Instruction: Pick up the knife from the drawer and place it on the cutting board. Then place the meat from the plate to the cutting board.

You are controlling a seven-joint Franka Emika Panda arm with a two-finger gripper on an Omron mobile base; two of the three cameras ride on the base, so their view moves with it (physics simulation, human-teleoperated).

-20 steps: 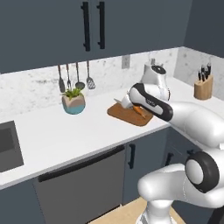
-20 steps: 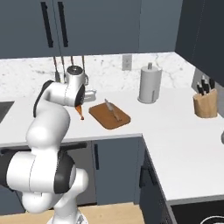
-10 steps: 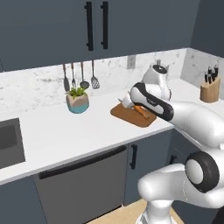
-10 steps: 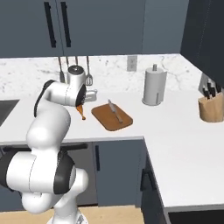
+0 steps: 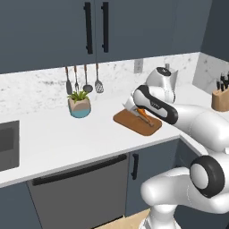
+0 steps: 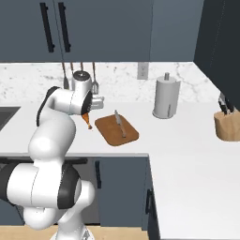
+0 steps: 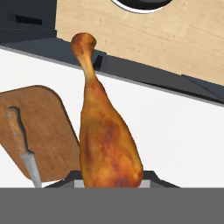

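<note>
Carrying should go on until the cutting board (image 6: 117, 129), lying just beside and below the gripper (image 6: 87, 114), is squarely underneath. The knife (image 6: 119, 124) already rests there, so lower clear of it. The meat (image 7: 107, 135), clenched, dangles from the jaws.

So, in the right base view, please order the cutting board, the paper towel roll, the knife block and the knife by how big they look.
1. cutting board, largest
2. paper towel roll
3. knife block, close to the roll, partly cut off by the picture edge, so unsure
4. knife, smallest
</note>
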